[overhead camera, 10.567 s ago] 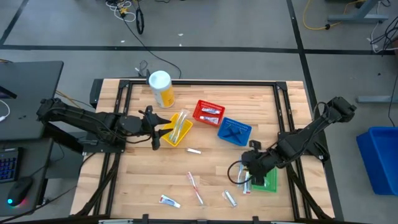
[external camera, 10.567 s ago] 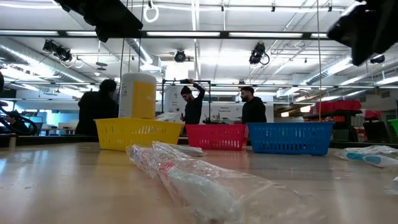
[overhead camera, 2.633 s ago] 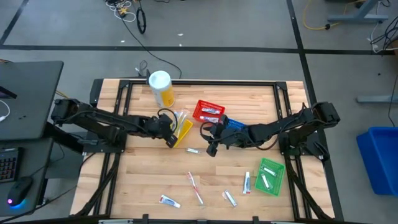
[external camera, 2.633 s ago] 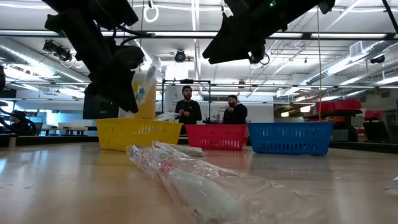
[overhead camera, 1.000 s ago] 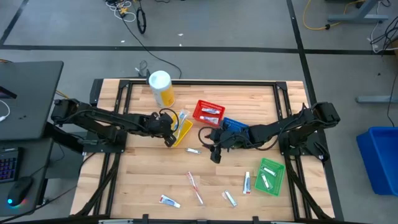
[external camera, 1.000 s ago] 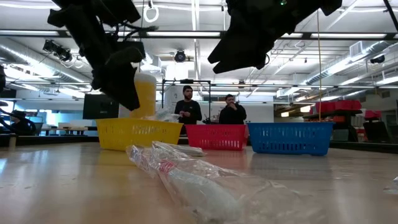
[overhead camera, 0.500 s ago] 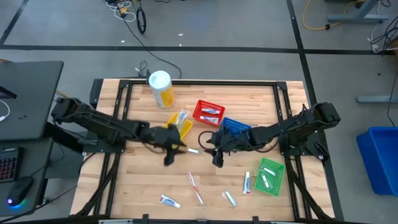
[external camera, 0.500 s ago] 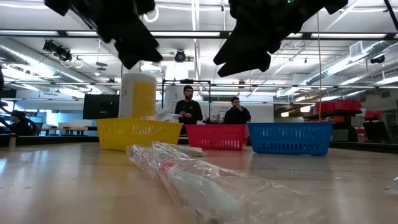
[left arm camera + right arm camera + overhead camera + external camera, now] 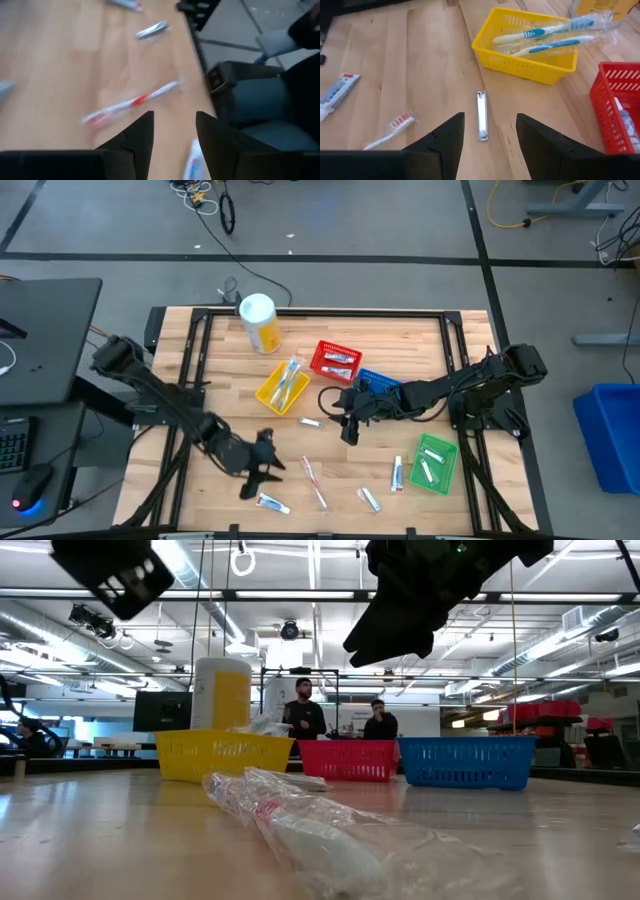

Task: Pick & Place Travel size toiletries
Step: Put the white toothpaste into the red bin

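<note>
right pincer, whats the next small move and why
Probably lower straight down onto the nail clipper. The right pincer is open and empty, the clipper lies flat on the table between its fingers, short of the yellow basket, and nothing crowds it.

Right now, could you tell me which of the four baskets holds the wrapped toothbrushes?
The yellow basket, nearest the canister; the toothbrushes overhang its rim.

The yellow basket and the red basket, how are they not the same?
The yellow basket holds long blue-and-white toothbrushes in clear wrap that stick out past its rim; the red basket holds small tubes that fit inside it. The yellow basket sits nearer the table's left side, the red basket to its right, closer to the blue basket. Both are small mesh baskets on the wooden table.
</note>
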Controlling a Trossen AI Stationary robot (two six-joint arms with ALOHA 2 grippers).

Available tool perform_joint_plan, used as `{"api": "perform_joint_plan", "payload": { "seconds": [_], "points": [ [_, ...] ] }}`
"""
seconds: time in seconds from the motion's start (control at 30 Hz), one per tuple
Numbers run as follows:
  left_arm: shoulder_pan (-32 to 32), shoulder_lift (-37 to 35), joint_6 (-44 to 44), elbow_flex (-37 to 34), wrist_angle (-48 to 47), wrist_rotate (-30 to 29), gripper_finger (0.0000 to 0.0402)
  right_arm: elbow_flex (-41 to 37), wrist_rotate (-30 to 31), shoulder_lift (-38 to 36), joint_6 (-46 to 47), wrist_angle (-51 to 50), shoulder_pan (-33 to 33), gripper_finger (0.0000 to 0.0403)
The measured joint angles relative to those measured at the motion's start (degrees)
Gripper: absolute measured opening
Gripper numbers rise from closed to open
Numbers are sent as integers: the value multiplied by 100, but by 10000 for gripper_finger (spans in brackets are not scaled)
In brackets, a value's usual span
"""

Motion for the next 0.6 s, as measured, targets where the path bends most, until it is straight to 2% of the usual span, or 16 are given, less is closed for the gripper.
{"api": "perform_joint_plan", "payload": {
  "seconds": [0.23,0.33,0.6],
  "points": [
    [-363,1118,-111,445,29,4,156,-1,-2,2,174,-121,0,180],
    [-441,1437,-276,610,65,228,158,-1,-2,2,175,-123,0,178],
    [-848,2061,-315,814,-14,330,202,-1,-3,2,174,-125,3,187]
  ]
}}
